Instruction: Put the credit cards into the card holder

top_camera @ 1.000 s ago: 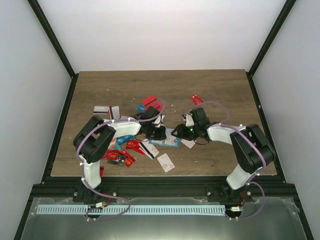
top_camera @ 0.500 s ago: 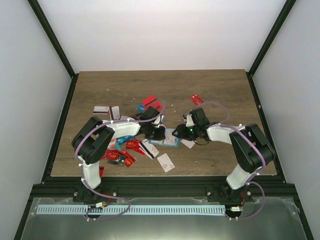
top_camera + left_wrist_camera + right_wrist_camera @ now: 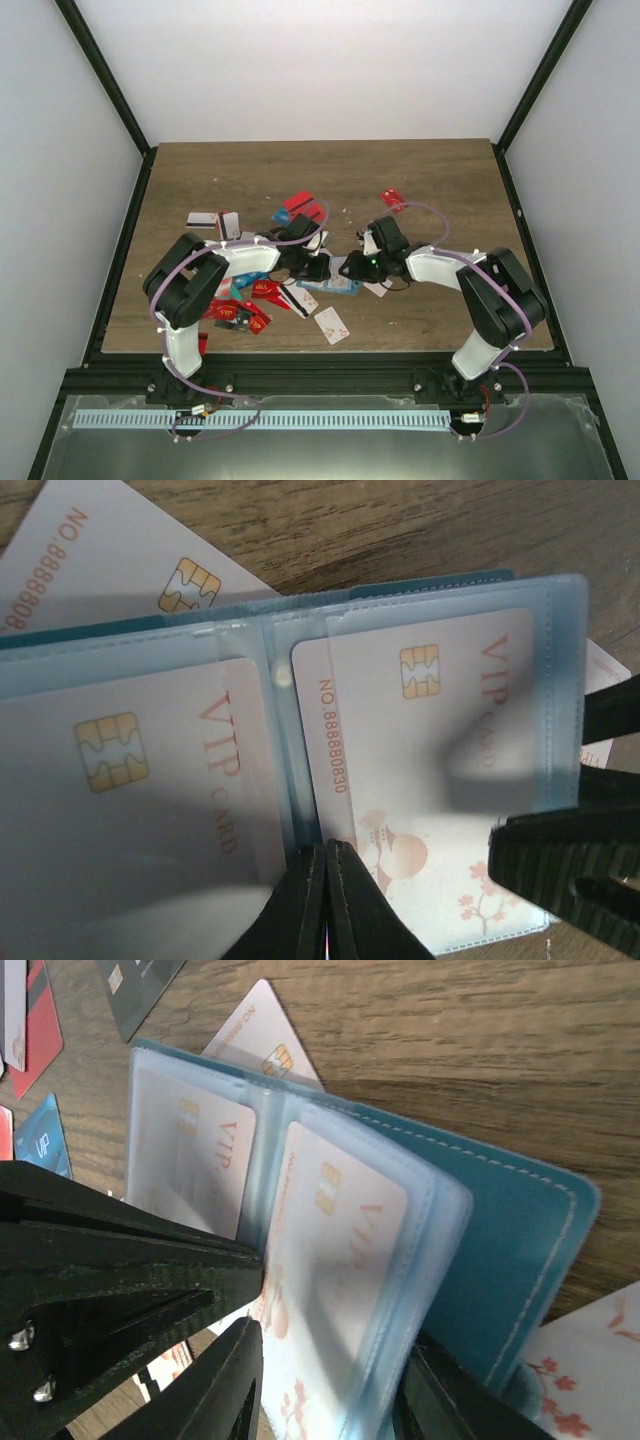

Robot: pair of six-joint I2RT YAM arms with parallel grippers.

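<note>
**Card holder open between both arms, card seated in its sleeve**

From above, the small teal-blue folding card holder lies open near the middle of the brown wood-grain counter. The left gripper and right gripper meet over it from either side. Loose red plastic cards crowd the left arm's side, a white printed card lies just nearer, and a single red card sits apart farther back. Open wood lies toward the far edge and the right. Both arms are well inside the counter's edges.

In the left wrist view, the clear plastic sleeves each hold a white VIP card with a gold chip: a plain one on the left and a blossom-printed one on the right. The left jaws are pressed together at the spine fold between the sleeves. I cannot tell whether they nip the plastic. Another white chip card pokes out from under the holder.

In the right wrist view, the right jaws stand parted, one on each side of the raised sleeve leaf that holds the blossom card, and are not closed on it. A dark card and a small blue card lie beyond.

The step looks like settling this card into its pocket. The next move calls for backing both jaws out without dragging the light holder, then fetching a loose card from the left pile. The cards tucked under the holder's edges may slide with it.
</note>
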